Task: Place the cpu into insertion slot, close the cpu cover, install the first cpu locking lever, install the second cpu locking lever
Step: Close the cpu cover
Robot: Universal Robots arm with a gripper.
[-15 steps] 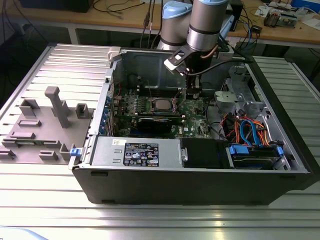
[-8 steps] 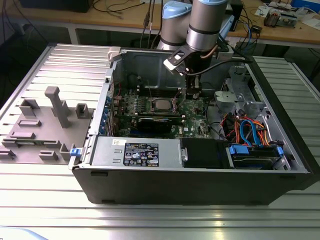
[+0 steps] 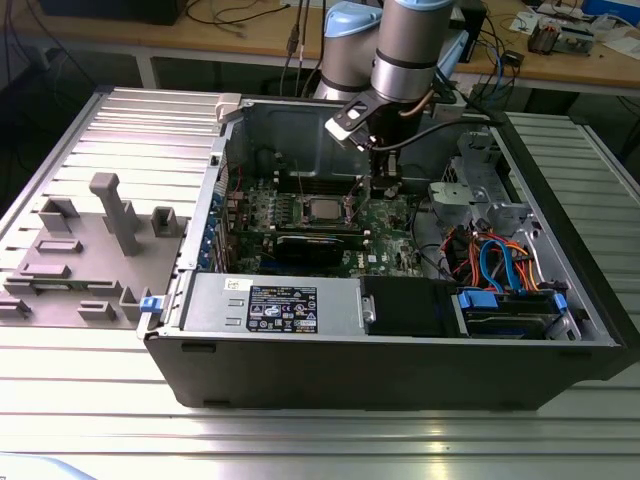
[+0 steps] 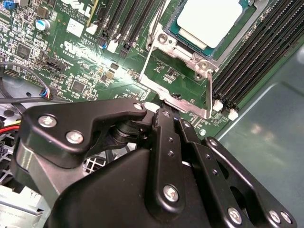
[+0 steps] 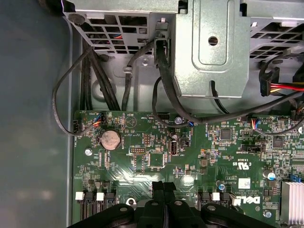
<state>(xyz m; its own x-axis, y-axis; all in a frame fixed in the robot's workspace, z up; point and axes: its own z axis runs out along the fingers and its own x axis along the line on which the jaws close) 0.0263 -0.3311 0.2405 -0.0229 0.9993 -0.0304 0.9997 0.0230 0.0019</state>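
While the arm reaches down into the open computer case [image 3: 300, 370], the cpu [image 3: 322, 210] already lies flat in its socket on the motherboard [image 5: 142, 161], pale metal top facing up. In the exterior view it sits near the middle of the board, with the gripper [image 3: 385, 190] just to the exterior view's right of it. Being square, the chip has no long axis, and its edges run in line with the socket's sides and with the black memory slots [image 4: 251, 61] beside it.

The cpu cover [image 4: 209, 92] is not down. Its silvery frame is swung away from the chip, hinge edge at the socket, and green board shows through its square opening. Its free edge points toward the gripper [image 4: 164, 114].

Both wrist views show the black fingers [image 5: 159, 190] pressed together with no gap. Their tips sit right at the cover's free edge; I cannot tell whether that thin edge is nipped between them or merely touched.

Farther along the board are a coin cell [image 5: 110, 139] and black cables [image 5: 95, 76] running up to the metal drive cage.
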